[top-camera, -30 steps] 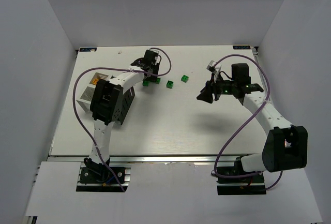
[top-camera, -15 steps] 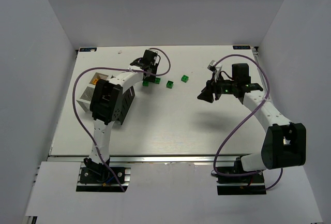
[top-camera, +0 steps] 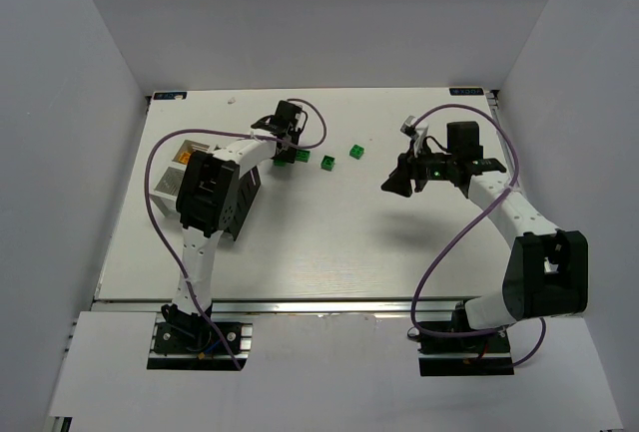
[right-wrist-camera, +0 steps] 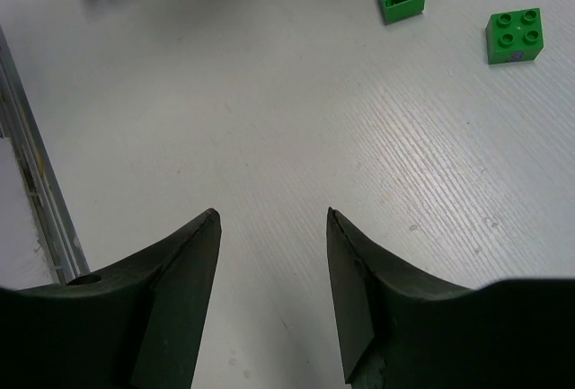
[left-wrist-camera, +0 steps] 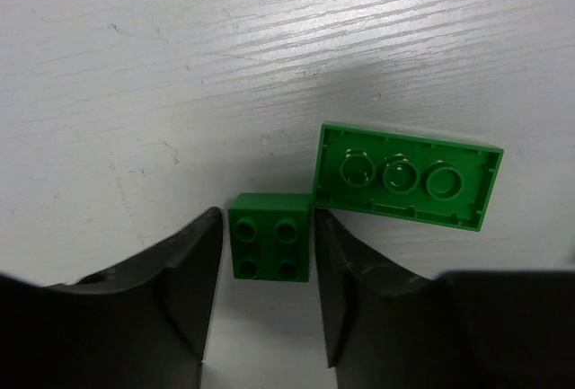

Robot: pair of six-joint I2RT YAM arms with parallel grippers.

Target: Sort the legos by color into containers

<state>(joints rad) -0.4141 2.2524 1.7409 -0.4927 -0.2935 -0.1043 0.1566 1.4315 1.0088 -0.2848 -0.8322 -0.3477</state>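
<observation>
left fingers (left-wrist-camera: 193,290) are held spread closely about a green brick (left-wrist-camera: 269,247) on the tabletop (left-wrist-camera: 135,92); right fingers (right-wrist-camera: 180,299) are spread, empty.

My arms (top-camera: 192,267): white tubes with bulky black joints (top-camera: 205,191), a purple cable (top-camera: 150,168) looping along each. My fingers (right-wrist-camera: 175,299) are matte black wedges (a small green light (top-camera: 435,165) glows on the right wrist).

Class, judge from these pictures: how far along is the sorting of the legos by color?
Done: little shows; a yellow-orange piece sits among the containers. In hand: the left end effector brackets a small green brick on the table, grip unclear. Left: the upturned long green brick beside it and two more green bricks; the right end effector hangs open and empty.
</observation>
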